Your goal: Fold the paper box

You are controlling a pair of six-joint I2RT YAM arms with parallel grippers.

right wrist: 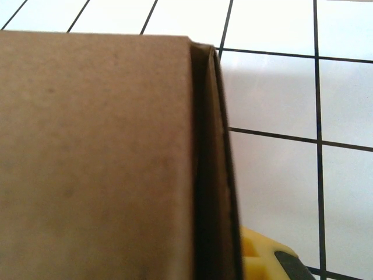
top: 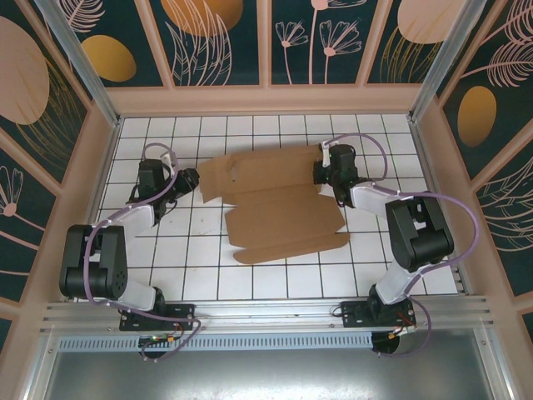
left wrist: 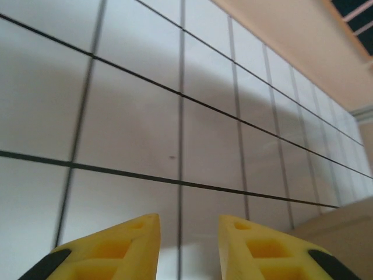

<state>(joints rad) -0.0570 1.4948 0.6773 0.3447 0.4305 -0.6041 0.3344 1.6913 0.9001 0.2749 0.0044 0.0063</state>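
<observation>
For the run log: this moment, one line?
paper box: mostly flat; left pincer: open, empty; right pincer: at box edge, grip unclear

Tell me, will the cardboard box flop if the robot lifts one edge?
Probably floppy: the paper box is a thin flat sheet with creases, so flaps would likely hinge and droop. It looks light, so a push would likely slide it across the smooth tiled table.

We see a white tiled table (top: 166,250) with dark grid lines. The paper box (top: 279,208) lies on it between the left gripper (top: 192,178) and the right gripper (top: 320,174). Bare tiles lie ahead of the left gripper.
</observation>
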